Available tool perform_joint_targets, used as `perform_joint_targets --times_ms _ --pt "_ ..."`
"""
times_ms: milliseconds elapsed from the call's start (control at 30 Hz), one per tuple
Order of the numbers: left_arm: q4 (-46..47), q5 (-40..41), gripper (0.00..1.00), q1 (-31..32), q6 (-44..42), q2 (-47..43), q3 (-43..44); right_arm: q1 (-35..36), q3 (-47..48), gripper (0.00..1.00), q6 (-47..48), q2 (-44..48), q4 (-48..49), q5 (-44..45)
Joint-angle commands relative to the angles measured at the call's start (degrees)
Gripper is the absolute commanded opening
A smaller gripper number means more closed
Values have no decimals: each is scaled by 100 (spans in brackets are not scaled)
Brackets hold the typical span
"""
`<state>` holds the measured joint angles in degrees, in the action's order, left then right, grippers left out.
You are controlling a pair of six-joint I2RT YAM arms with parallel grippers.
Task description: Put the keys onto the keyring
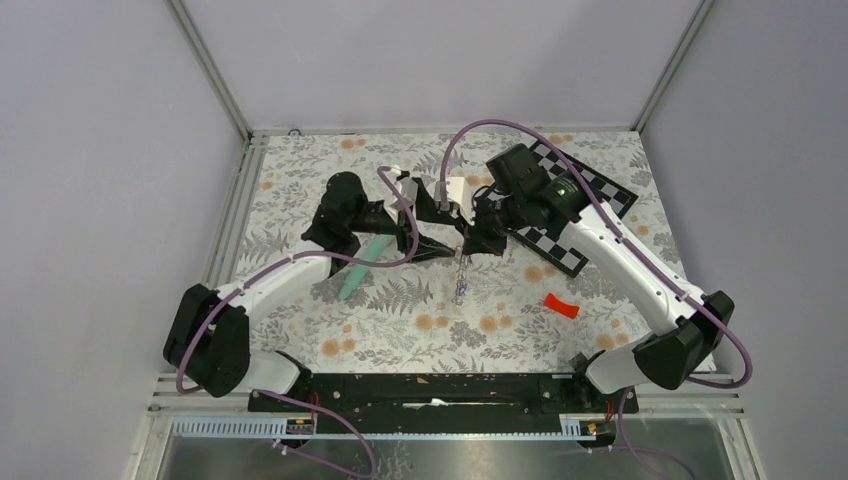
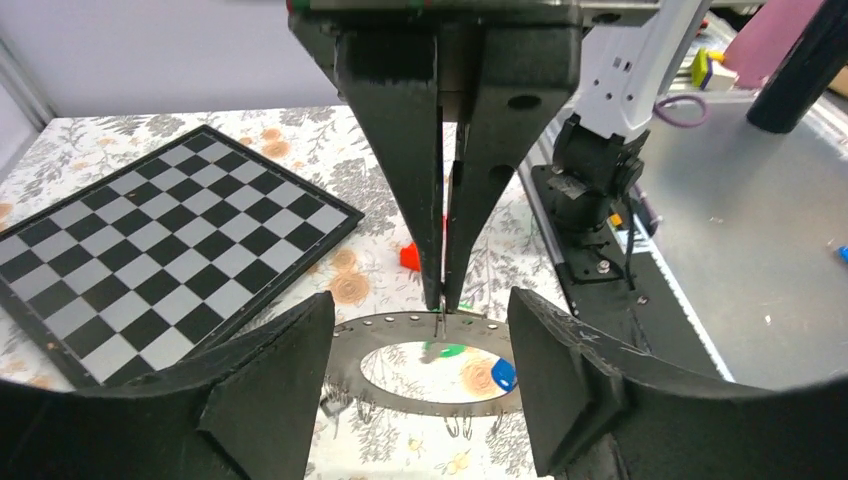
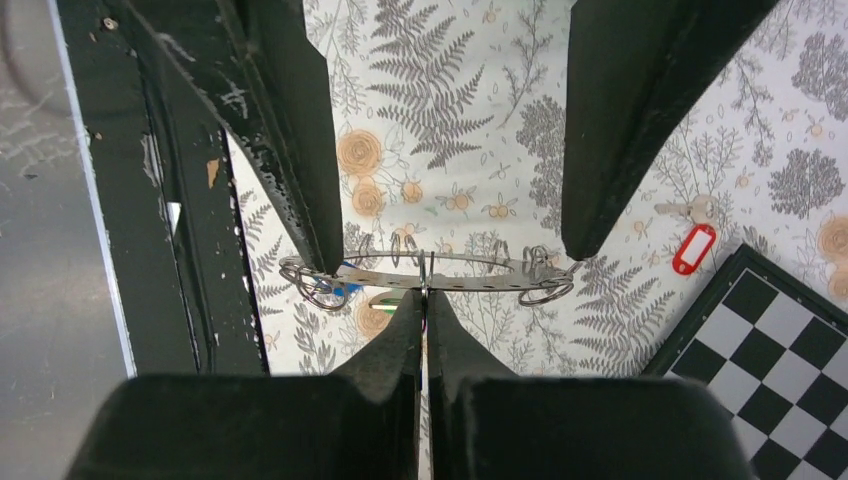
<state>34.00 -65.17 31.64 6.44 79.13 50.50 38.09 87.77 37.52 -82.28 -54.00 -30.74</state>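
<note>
The keyring point(image 2: 400, 330) is a flat grey ring with small holes and several wire loops along its rim. It is held steeply tilted above the table. My left gripper point(image 2: 425, 385) is open around it across its width, one finger on each side; it also shows in the top view point(image 1: 440, 248). My right gripper point(image 3: 424, 300) is shut, its tips pinching a thin wire loop at the keyring's rim point(image 3: 470, 282). A green-tagged key point(image 2: 443, 350) and a blue-tagged key point(image 2: 503, 373) show through the hole. A red-tagged key point(image 3: 693, 247) lies on the table.
A checkerboard point(image 1: 590, 195) lies at the back right, close behind my right arm. A mint-green tube point(image 1: 360, 268) lies under my left arm. A curved red plastic piece point(image 1: 562, 306) lies at the front right.
</note>
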Motion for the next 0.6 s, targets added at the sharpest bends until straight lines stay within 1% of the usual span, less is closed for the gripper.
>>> perform_joint_targets --times_ms 0,100,233,333,567 --pt "-1357 -137 68 -30 -1298 81 419 137 539 0 179 -178 -669 435" --pt "-1025 -168 62 -26 -1004 182 404 170 683 0 168 -258 -719 482" --pt "-44 -223 55 -18 -220 279 189 179 750 0 134 -322 -732 512" --pt "431 -240 51 10 79 356 49 186 728 0 117 -332 -703 495" --pt "817 -267 49 134 339 434 -80 182 695 0 57 -342 -644 449"
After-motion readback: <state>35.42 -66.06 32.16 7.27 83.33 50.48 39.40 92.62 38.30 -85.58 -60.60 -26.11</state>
